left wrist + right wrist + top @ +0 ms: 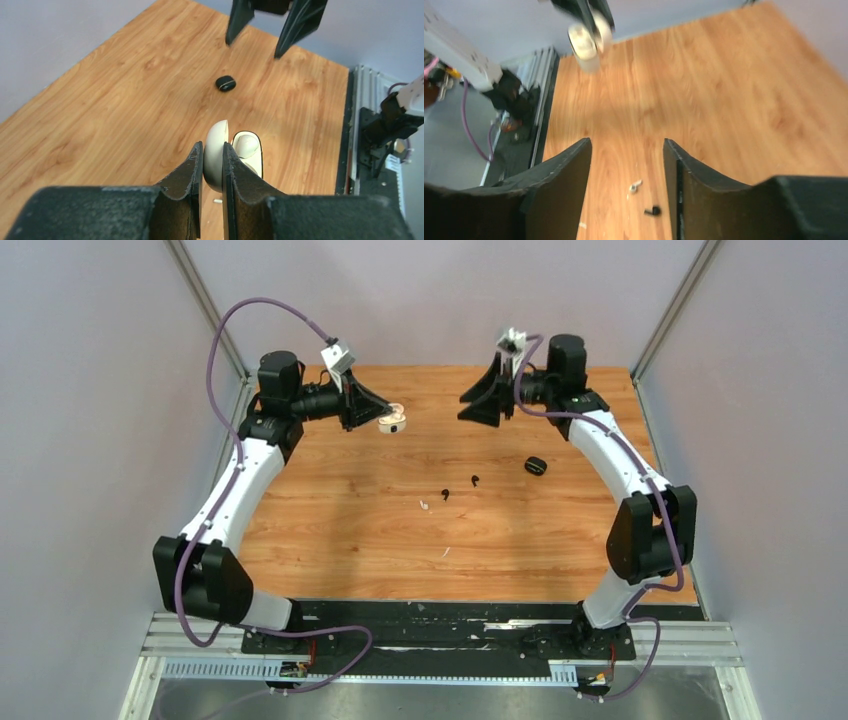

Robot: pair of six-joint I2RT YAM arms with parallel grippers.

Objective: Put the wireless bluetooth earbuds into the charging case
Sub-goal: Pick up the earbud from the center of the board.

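The bench [330,540] carries everything loose in its middle and right part, with bare wood on all sides of the small pieces and no edge close to them.

The left gripper [378,410] hangs above the far left of the bench, clamped tight on the raised lid of the open white case [393,421]. The case's hollow side faces up. In the left wrist view something white and rounded sits in its body, probably an earbud already seated, though I cannot be sure.

The right gripper [463,408] faces it from just across the gap, jaws standing well apart with nothing between them. It is the free one, and to my eye the one to fetch next.

The black case [535,466] lies closed on the bench under the right forearm, well apart from the earbuds.

All three loose earbuds lie nearer the arm bases than both grippers, between the arms. The right black earbud [474,480] is closest to the right gripper, the left black earbud [445,494] just beside it, and the white earbud [424,506] a little farther on. In the right wrist view the white one shows between the open fingers, its stem slanting. So the pick likely means coming down and back, with wrist turned to cross that stem.

A pale scrap [445,552] lies nearer still and is not wanted.
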